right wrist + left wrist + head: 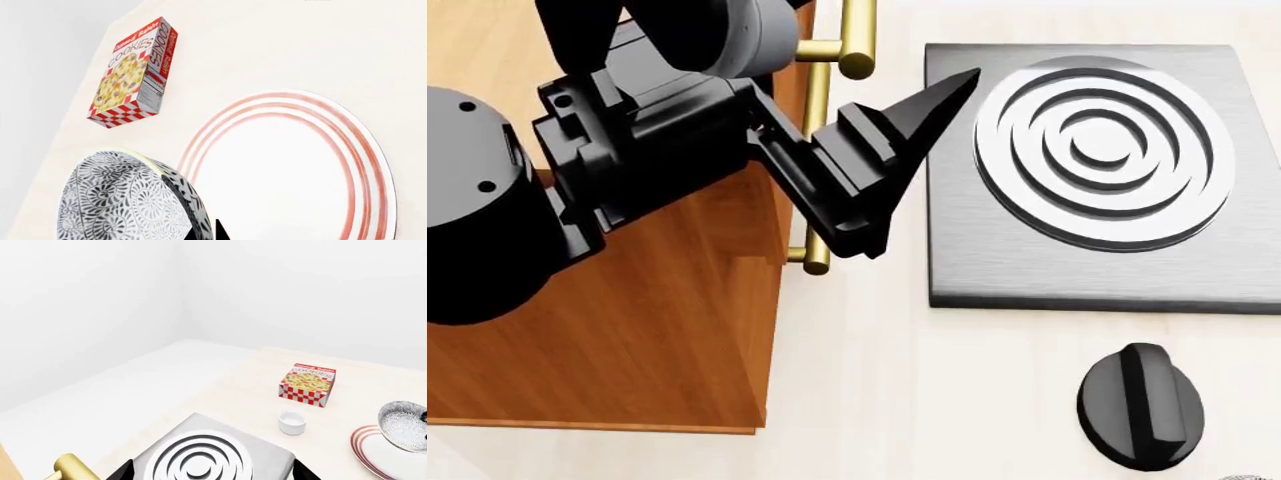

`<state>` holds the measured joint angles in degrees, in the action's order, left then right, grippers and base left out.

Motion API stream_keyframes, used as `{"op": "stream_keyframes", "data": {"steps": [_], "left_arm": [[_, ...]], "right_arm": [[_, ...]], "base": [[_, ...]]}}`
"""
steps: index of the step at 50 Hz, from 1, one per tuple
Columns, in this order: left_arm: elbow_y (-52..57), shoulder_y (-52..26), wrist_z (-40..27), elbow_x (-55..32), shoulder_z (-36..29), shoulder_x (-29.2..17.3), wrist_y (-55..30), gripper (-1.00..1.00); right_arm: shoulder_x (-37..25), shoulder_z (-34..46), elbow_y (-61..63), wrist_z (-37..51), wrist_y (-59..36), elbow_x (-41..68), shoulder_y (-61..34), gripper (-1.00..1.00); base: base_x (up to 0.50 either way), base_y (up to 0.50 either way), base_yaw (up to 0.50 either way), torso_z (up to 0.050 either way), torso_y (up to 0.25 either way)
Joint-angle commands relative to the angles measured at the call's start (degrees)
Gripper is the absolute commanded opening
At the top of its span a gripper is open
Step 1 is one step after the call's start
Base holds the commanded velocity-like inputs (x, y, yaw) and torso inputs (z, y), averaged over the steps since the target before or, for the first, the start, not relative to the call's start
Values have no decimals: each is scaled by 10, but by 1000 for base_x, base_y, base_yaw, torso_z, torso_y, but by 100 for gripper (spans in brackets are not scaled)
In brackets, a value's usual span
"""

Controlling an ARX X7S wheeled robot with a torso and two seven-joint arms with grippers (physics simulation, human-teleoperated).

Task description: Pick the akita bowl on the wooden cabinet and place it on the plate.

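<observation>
The wooden cabinet (627,330) is seen under the left gripper (928,150), which is spread open and empty. The plate (293,170) is laid flat on the table, the akita bowl (127,200) tilted above its rim, seemingly pinched by the barely visible right gripper (210,231).

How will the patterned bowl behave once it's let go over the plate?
The akita bowl looks rigid glazed ceramic, so probably slippery and chip-prone. It hangs tilted above the plate; dropped like that, its round wall may rock or roll. The plate's smooth face could let it slide.
</observation>
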<state>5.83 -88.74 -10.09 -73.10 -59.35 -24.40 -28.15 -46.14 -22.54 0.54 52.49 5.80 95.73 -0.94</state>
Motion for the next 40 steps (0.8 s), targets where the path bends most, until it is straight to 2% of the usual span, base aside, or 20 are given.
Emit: {"op": "stream_keyframes", "data": {"steps": [1, 40], "left_arm": [[-6, 10, 1, 5, -8, -5, 0, 100], [-12, 19, 5, 10, -10, -5, 4, 100]], "right_arm": [[-17, 26, -24, -6, -18, -18, -32, -100], [-6, -3, -43, -10, -8, -27, 14, -100]], "base": [[0, 0, 0, 0, 0], [0, 0, 0, 0, -1]]}}
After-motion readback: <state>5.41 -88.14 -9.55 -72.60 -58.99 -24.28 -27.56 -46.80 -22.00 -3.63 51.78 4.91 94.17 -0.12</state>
